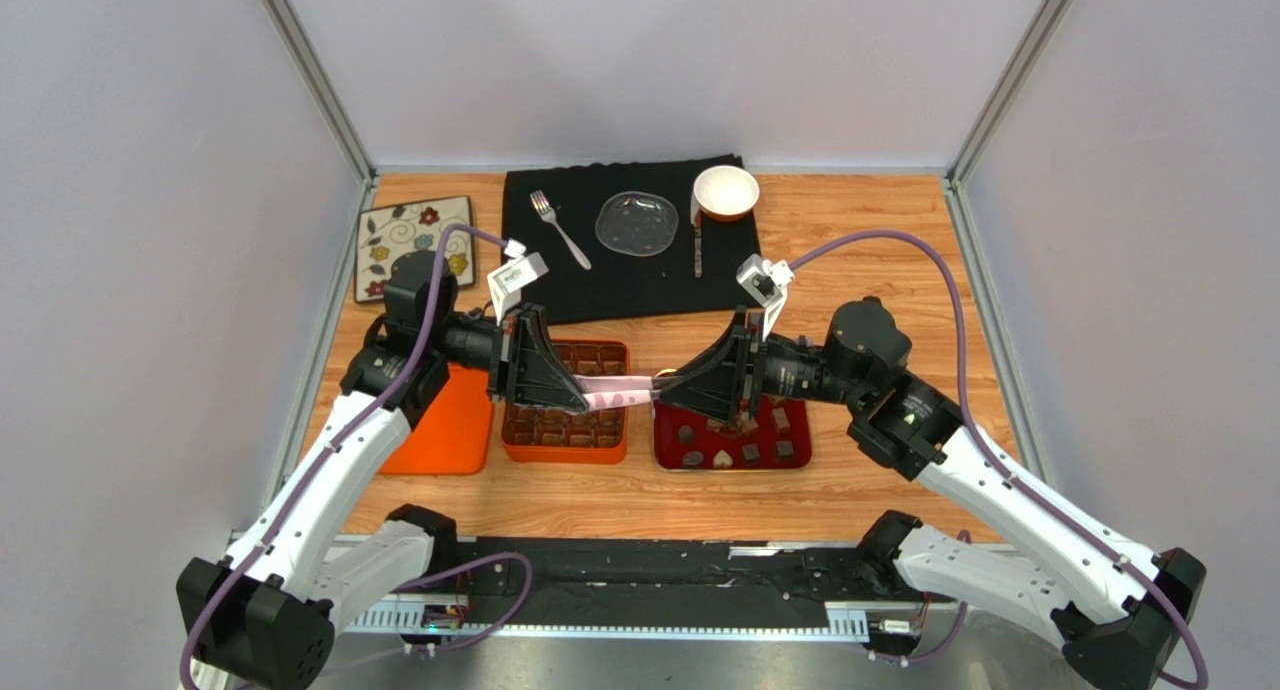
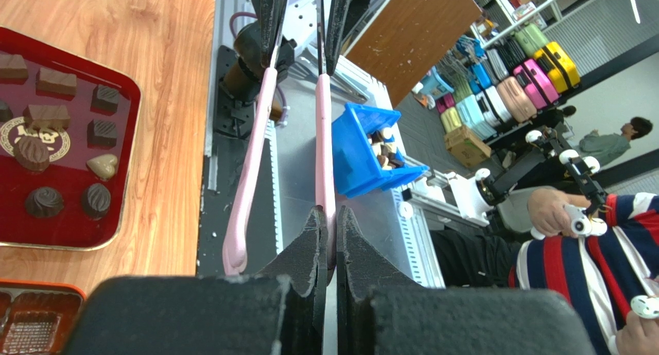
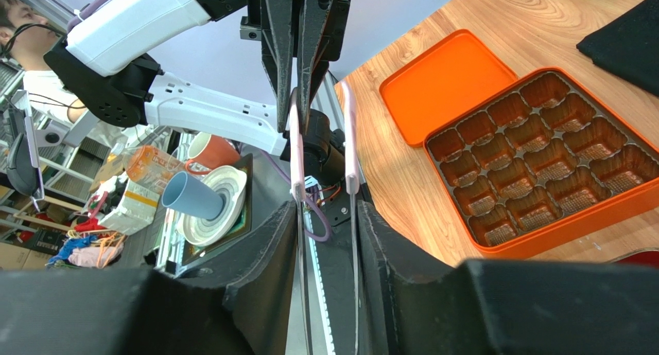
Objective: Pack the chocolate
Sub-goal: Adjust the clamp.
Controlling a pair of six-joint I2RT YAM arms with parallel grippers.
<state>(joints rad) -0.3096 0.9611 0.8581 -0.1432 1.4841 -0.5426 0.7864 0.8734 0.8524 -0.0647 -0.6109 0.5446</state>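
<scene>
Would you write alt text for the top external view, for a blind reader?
The left gripper and right gripper both grip pink tongs above an empty orange box and a red tray of chocolate. A black cloth lies behind.

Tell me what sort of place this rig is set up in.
Probably a robotics lab or test workshop: the wooden table sits in a walled booth, a person nearby holds hand controllers, and suitcases are stacked behind.

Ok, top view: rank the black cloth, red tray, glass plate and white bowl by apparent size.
1. black cloth
2. red tray, partly covered by the right gripper
3. glass plate
4. white bowl, only slightly smaller than the plate: a close call
</scene>
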